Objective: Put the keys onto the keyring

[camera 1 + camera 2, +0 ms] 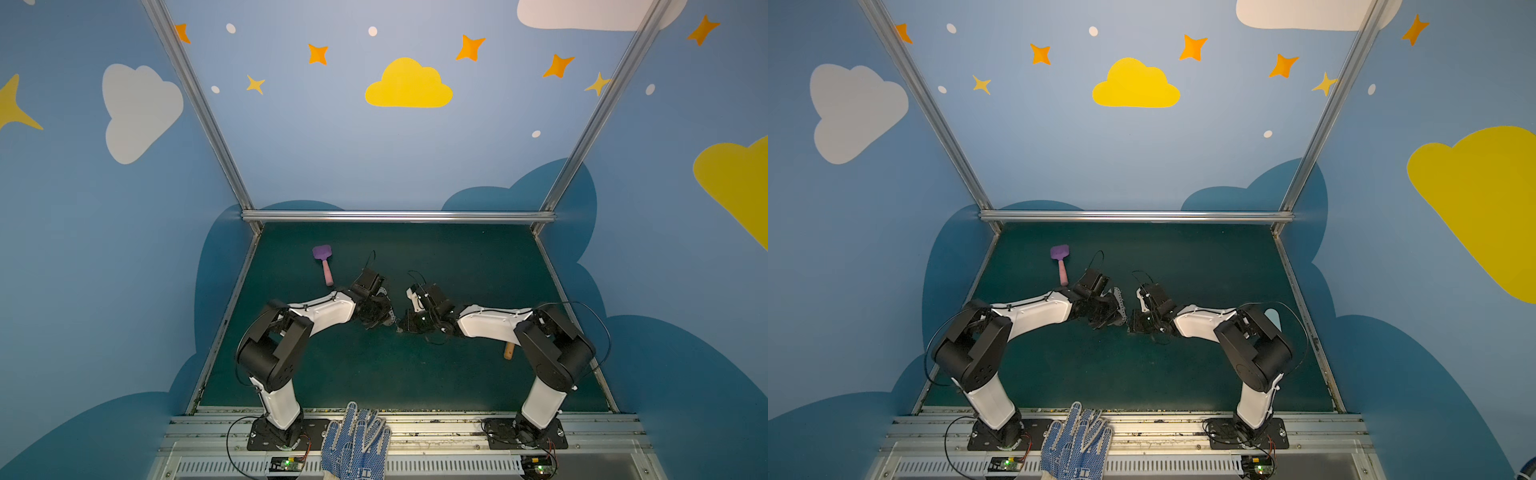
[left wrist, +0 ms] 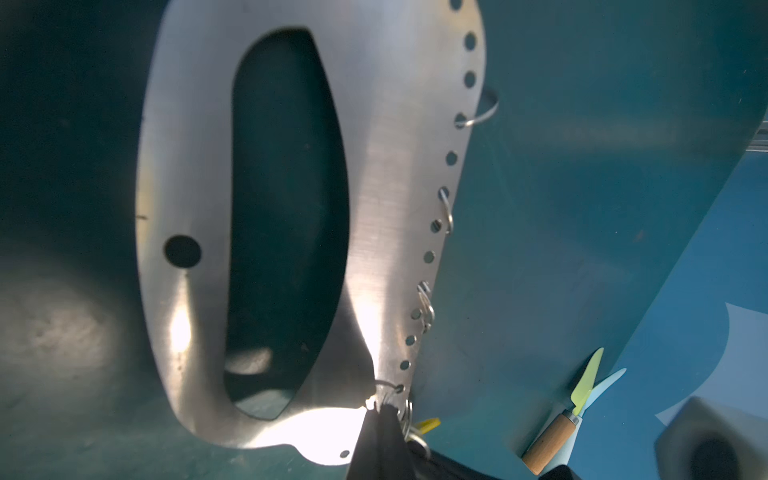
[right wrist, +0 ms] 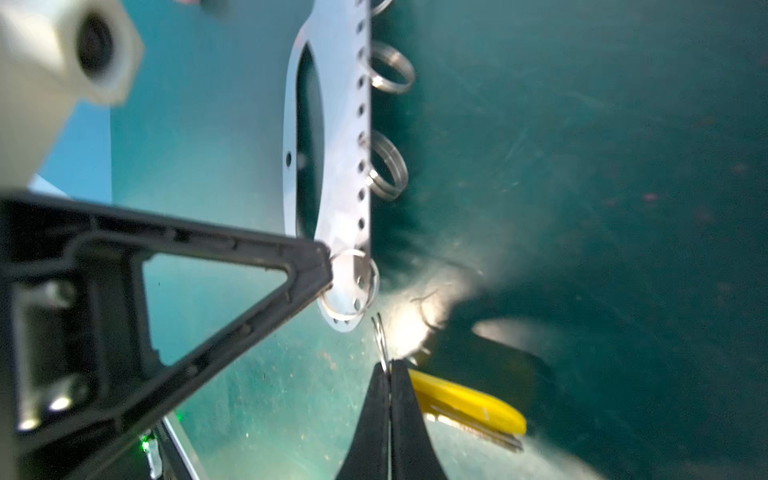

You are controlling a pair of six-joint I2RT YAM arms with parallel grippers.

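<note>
While in left gripper [image 2: 380, 415]: flat brushed-metal keyring [image 2: 395, 166], round holes [image 2: 470, 79], wire rings [image 3: 388, 168]

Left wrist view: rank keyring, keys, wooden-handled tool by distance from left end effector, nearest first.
1. keyring: held in the left end effector.
2. keys: just beside its tip.
3. wooden-handled tool: farthest, lying well beyond the keys.

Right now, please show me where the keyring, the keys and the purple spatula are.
keyring [image 2: 395, 166]: left wrist view, on the flat plate between slot and holes.
keys [image 3: 465, 403]: right wrist view, on the yellow tag.
purple spatula [image 1: 321, 252]: in a top view, on its purple head.
</note>
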